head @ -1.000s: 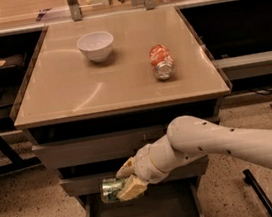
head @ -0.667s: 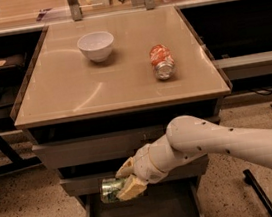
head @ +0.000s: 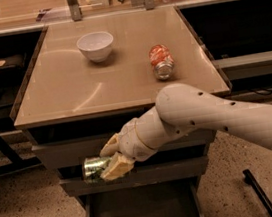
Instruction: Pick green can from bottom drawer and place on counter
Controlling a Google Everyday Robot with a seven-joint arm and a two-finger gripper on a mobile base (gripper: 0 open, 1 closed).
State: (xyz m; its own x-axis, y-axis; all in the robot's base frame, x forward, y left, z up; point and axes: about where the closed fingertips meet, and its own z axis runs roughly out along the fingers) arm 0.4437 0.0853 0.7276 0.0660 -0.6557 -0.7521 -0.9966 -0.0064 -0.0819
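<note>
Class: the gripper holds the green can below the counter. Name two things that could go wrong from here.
The two-finger gripper, in front of the grey drawers, pinches one end of the small dented green can; it might slip. Lifted straight up, the can could catch the front edge of the glossy beige counter.

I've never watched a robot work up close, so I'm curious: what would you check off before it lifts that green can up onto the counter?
1. The claw, in front of the drawers just under the counter, is shut on the green can: ok.
2. Can is clear of the bottom drawer: ok.
3. Bare space at the counter's front: ok.
4. The white bowl and orange-and-white can sit back from that space: ok.
5. Firmness of grip: cannot tell.
</note>
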